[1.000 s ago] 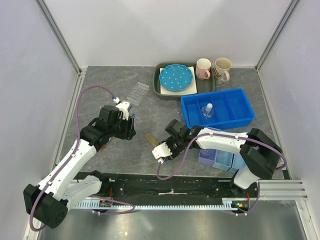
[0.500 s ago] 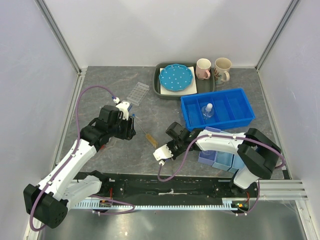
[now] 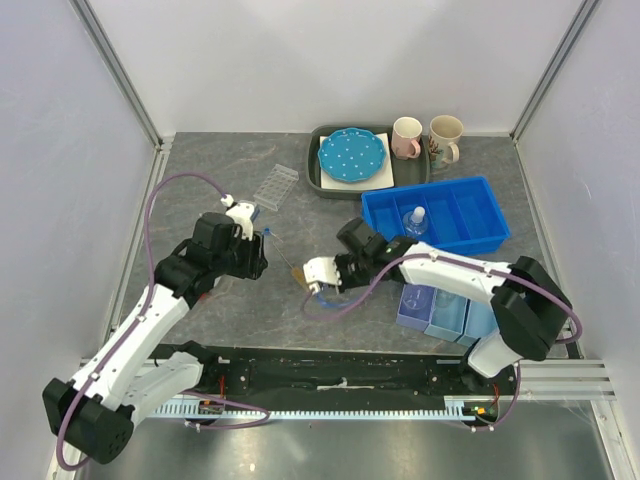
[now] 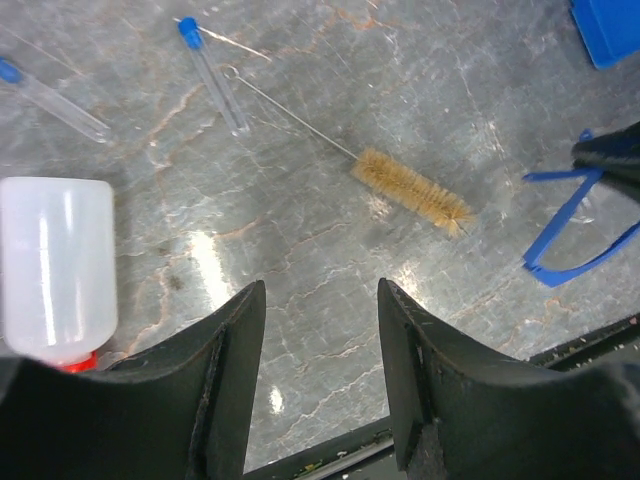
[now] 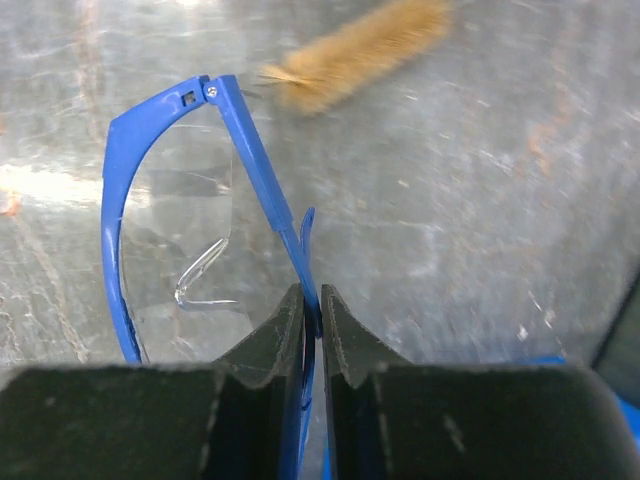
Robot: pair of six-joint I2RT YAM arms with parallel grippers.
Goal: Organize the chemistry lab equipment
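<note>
My right gripper (image 5: 312, 300) is shut on the temple arm of blue-framed safety glasses (image 5: 255, 150), held just above the table; they also show in the left wrist view (image 4: 575, 235). A tan-bristled tube brush (image 4: 410, 187) lies on the table just beyond them (image 5: 360, 50). My left gripper (image 4: 320, 300) is open and empty above bare table. A red-capped white bottle (image 4: 55, 265) lies to its left, and two blue-capped tubes (image 4: 212, 75) lie further off. In the top view my right gripper (image 3: 330, 285) is at the table's middle and my left gripper (image 3: 258, 250) is to its left.
A clear test-tube rack (image 3: 275, 186) lies at the back left. A blue bin (image 3: 480, 235) holds a clear flask (image 3: 415, 222). A dark tray (image 3: 315, 170) holds a blue dotted plate (image 3: 351, 155), beside two mugs (image 3: 407, 137). Small blue boxes (image 3: 440, 312) sit at the front right.
My right gripper has turned and moved back, and has shut on the safety glasses. My left arm has shifted slightly left.
</note>
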